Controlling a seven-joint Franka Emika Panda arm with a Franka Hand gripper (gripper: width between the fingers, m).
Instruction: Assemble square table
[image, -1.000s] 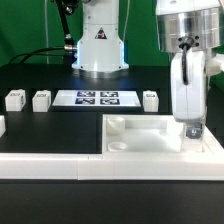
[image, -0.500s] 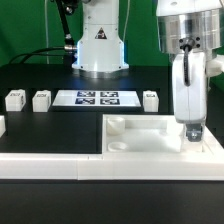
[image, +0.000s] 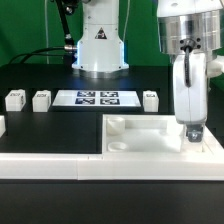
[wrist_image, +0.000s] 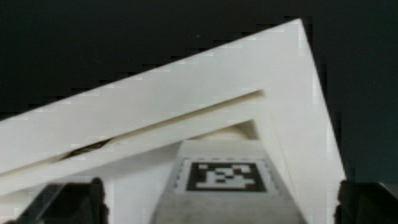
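Only the fingers have opened since the earlier frames: the arm hangs in the same spot and every loose part lies where it did. The end effector (image: 190, 131) stands low over the near corner of the table top (image: 150, 141) on the exterior view's right, its tip down inside the raised rim. In the wrist view the end effector (wrist_image: 217, 205) shows its two dark fingertips (wrist_image: 71, 203) spread fully apart. Between them is a white leg block with a printed tag, standing in the corner of the table top (wrist_image: 214, 95), but the end effector holds nothing.

The table top lies on the black table (image: 40, 130), near the camera, against the long white border rail (image: 50, 166). Three leg blocks (image: 41, 99) stand in a far row, two to the exterior view's left of the marker board (image: 97, 98) and one to its right.

The top looks like stiff, light moulded plastic, smooth and probably slippery. It is far too wide to span, so the rim wall near a corner seems the best place to pinch. The leg blocks look small and rigid, best gripped across two flat sides.
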